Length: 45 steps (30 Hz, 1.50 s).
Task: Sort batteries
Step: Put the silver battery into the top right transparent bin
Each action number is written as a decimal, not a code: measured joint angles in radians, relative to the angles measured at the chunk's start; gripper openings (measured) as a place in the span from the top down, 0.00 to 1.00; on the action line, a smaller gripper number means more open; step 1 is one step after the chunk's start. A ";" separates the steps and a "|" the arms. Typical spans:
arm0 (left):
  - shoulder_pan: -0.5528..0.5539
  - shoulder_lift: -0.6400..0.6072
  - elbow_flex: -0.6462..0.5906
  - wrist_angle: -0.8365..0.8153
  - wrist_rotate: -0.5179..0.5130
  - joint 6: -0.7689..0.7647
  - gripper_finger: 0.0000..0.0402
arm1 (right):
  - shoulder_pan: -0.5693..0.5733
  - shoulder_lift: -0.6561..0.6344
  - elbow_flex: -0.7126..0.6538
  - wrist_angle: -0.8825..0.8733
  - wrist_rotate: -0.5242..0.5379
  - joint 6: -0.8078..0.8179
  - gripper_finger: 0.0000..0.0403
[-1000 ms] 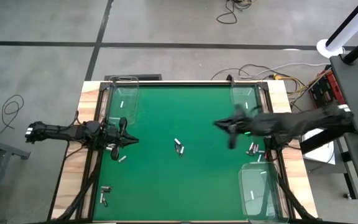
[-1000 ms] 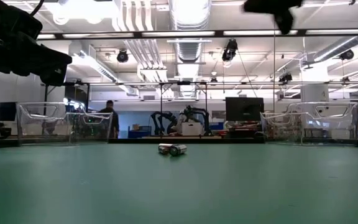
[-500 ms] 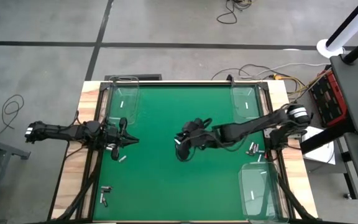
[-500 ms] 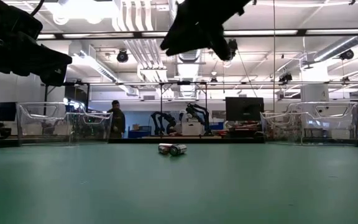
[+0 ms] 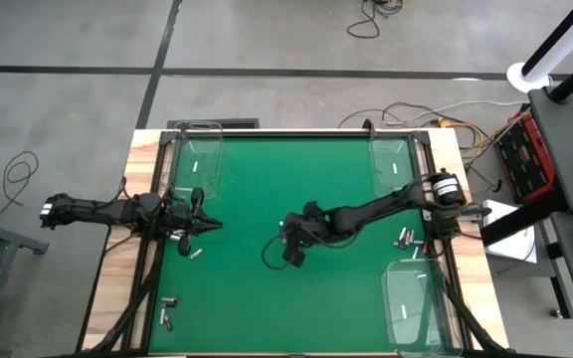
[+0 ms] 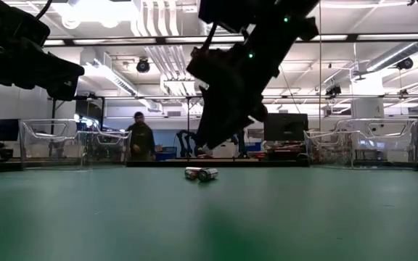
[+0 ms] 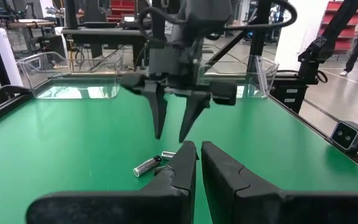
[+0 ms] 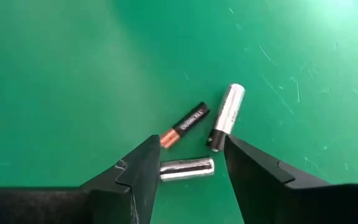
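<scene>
The right tool (image 8: 188,163) hangs over the middle of the green bench (image 5: 247,189), fingers apart and holding nothing. Between and just beyond its fingertips lies a cluster of three small cylindrical batteries: a black one with a copper end (image 8: 185,125), a silver one with a dark end (image 8: 226,116) just beside it, and a second silver one (image 8: 187,167) lying crosswise in the gap between the fingers. In the high view the tool covers this cluster entirely; the low view shows only two of the three (image 6: 201,173).

The left tool (image 7: 198,163) waits at the bench's left edge, its fingers nearly together with a narrow slit between them, empty.

Other batteries are too small to count surely: one or two beside the left tool (image 5: 193,254), about three near the front left corner (image 5: 167,313), and a few by the right edge (image 5: 404,239). Three clear plastic trays (image 5: 201,159) show at the bench corners; their contents cannot be made out.
</scene>
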 joint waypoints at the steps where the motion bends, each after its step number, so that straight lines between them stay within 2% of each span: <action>1: 0.000 0.000 0.000 0.001 0.000 0.000 0.98 | -0.006 0.006 0.000 0.004 -0.005 0.011 0.58; 13: 0.000 0.002 0.000 0.001 0.000 0.000 0.98 | -0.076 0.022 0.000 0.009 -0.018 0.043 0.62; 19: 0.000 0.002 0.000 0.001 0.000 0.000 0.98 | -0.079 0.053 0.000 0.043 -0.062 0.030 0.62; 27: 0.000 0.004 0.000 -0.001 0.000 0.000 0.98 | -0.084 0.084 0.000 0.027 -0.061 0.018 0.63; 35: 0.000 0.005 0.000 0.000 0.000 0.000 0.98 | -0.090 0.109 0.000 0.039 -0.052 -0.001 0.71; 45: 0.000 0.007 0.000 0.001 0.000 0.000 0.98 | -0.090 0.123 0.000 0.035 -0.051 -0.059 0.86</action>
